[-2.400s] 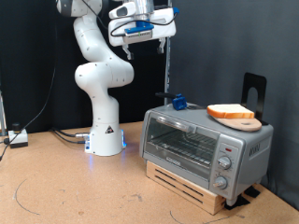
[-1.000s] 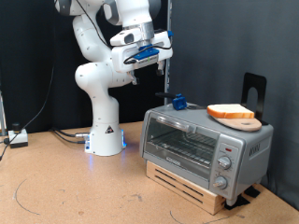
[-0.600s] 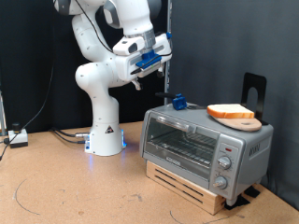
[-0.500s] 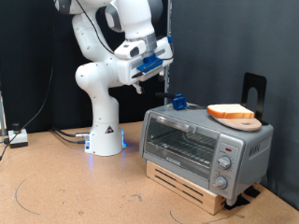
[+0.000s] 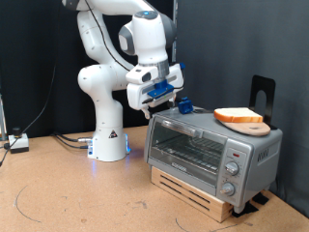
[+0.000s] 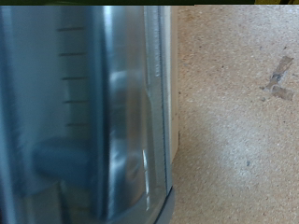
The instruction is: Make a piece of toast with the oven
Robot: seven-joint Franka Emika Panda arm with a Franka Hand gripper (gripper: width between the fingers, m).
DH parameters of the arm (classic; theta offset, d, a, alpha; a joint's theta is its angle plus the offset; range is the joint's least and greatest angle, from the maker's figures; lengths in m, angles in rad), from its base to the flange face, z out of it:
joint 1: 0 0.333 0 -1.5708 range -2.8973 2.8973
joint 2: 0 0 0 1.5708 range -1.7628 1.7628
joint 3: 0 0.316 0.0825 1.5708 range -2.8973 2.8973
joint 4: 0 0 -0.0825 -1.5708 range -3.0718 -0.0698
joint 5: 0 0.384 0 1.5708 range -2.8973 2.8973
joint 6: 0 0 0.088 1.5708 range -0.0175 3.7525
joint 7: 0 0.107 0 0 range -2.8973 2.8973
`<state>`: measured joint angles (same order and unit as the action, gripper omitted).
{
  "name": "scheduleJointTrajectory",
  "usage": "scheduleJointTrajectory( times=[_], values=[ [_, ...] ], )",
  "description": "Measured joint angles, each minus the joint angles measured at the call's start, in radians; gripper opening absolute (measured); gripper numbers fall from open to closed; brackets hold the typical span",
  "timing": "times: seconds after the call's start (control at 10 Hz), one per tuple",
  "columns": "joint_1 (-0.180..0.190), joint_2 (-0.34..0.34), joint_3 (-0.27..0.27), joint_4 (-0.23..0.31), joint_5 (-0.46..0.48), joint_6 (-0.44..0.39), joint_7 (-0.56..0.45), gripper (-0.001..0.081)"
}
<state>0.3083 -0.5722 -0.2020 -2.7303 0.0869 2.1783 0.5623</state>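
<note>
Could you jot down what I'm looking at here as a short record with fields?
Robot: white arm on a wooden table
Gripper: low beside the oven's upper corner on the exterior view's left, holding nothing visible
Oven: boxy silver-grey toaster oven, glass door closed
Toast: pale slice with orange-brown crust, on a round wooden board atop the oven
Also on oven: small blue object

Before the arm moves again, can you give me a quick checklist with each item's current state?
1. Oven door shut: ok, glass door is up.
2. Piece of toast accessible: ok, on the round board atop the oven.
3. End effector empty: ok, gripper open with nothing in it.
4. End effector near the oven: ok, at its upper corner on the exterior view's left.
5. Blue object untouched on the oven: ok.
</note>
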Motion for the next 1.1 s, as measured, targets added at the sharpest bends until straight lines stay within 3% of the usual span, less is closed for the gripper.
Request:
scheduleJointTrajectory(
  times=[0.3,0.8,1.1],
  values=[
    [-0.010,0.063,0.009,-0.032,-0.024,0.109,0.041,0.0807],
    [-0.066,0.173,0.002,-0.012,-0.070,0.203,0.068,0.0807],
    [-0.079,0.233,-0.013,0.007,-0.072,0.249,0.051,0.0807]
  ],
)
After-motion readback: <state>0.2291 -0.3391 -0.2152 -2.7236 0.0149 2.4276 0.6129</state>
